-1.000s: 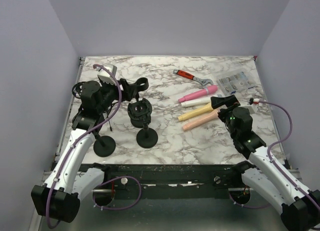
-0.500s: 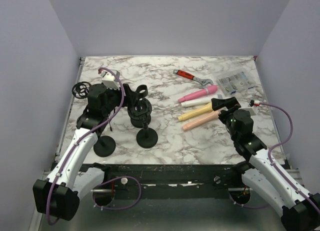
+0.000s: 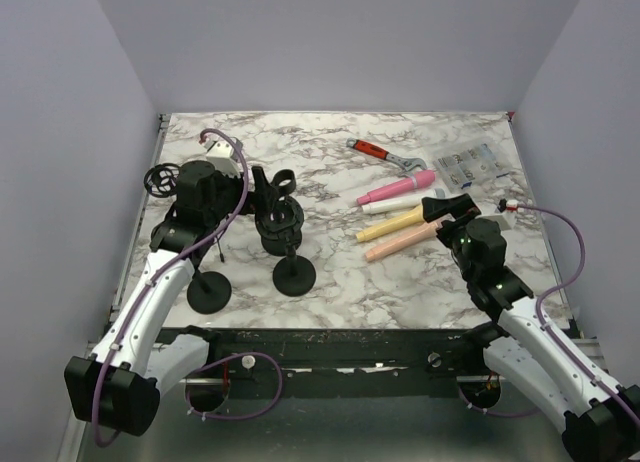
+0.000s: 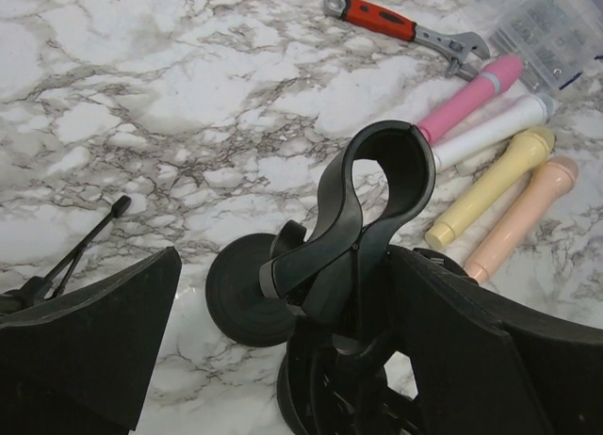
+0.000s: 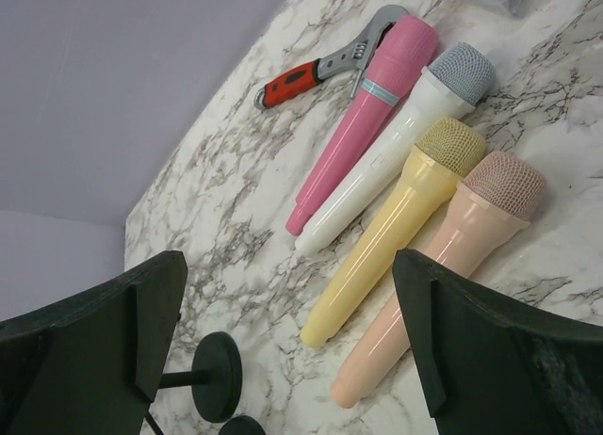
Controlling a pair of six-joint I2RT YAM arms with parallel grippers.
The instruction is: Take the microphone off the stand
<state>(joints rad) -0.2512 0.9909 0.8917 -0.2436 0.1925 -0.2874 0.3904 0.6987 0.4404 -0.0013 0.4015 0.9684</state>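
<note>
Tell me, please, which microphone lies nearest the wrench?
The pink microphone, at the row's far edge, its head beside the wrench; the white, yellow and peach ones lie farther off.

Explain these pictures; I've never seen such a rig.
Two robot arms sit at the near edge of a marble table. One picture looks down from above; the other two come from a camera on each wrist, so the dark blocks at their bottom corners are fingers. The left gripper stands open either side of an empty black clip. The right gripper is open, facing a pink microphone, white microphone, yellow microphone and peach microphone lying side by side. A red-handled wrench and a clear box lie beyond. Nothing is held.
</note>
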